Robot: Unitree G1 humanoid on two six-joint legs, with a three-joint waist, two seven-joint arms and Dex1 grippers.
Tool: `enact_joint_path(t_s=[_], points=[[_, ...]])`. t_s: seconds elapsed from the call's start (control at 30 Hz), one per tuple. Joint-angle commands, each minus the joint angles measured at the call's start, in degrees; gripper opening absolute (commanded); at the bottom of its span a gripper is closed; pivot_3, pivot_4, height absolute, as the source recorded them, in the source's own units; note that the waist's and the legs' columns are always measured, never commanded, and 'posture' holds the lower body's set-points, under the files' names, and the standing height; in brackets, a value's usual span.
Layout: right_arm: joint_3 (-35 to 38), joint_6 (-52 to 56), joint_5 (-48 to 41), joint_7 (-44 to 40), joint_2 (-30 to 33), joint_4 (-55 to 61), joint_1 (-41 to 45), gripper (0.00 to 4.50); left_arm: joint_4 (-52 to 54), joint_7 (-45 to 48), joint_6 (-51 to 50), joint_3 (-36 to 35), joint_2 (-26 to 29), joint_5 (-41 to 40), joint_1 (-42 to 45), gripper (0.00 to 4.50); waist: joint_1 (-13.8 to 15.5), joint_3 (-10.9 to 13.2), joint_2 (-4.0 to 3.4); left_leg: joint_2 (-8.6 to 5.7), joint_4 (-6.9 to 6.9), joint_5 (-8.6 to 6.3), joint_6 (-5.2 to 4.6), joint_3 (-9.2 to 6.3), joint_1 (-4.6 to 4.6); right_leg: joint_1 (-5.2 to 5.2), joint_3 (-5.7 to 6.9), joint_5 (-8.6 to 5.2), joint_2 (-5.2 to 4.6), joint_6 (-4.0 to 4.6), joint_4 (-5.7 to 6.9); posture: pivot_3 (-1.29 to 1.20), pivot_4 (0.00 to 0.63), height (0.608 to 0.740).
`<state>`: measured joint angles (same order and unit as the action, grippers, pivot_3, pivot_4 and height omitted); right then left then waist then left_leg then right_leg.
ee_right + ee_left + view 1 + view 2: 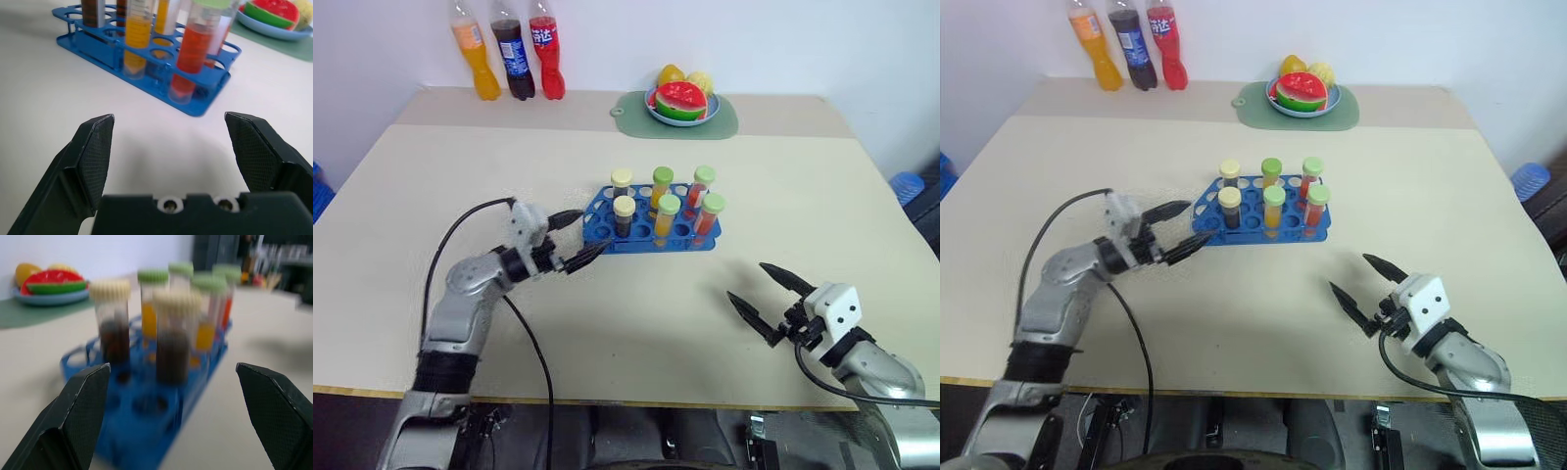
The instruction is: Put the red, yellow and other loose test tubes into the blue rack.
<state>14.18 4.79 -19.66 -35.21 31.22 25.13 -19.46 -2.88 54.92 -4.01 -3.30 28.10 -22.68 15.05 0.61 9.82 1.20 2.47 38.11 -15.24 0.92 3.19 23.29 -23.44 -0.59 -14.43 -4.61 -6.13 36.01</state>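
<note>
Spanning the scene is a broad beige rectangular tabletop. Near its middle sits the bright blue plastic rack with round holes, holding six clear capped test tubes upright: two brown, two yellow-orange, two red. Just beside the rack's left end hangs the left gripper, fingers spread wide and empty. Well apart toward the table's near edge, the right gripper gapes wide, empty too.

Beige table carries blue rack, bottles, mat.

Bright, even light; the left wrist view is blurred throughout.
</note>
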Motion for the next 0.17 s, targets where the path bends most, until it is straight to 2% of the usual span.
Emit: enact_joint_path(t_s=[0.03,0.17], points=[[4.62,0.81,-2.96,1.03,-0.91,2.82,-2.47,3.99,1.43,1.52,2.80,-3.16,2.87,-0.18,-2.78,4.24,0.05,0.00,0.01,0.02,0.00,0.00,0.00,0.00,0.00,0.00,0.02,0.00,0.00,0.01,-0.01,0.00,0.150,0.740],[5.37,1.35,-4.49,-0.17,-0.81,3.80,-4.95,3.99,5.74,2.18,-2.26,-3.75,5.25,-2.84,-6.11,4.24,0.11,0.00,0.00,0.05,0.01,0.00,0.01,-0.02,0.00,0.01,0.02,-0.01,-0.05,0.03,-0.02,0.00,0.150,0.740]])
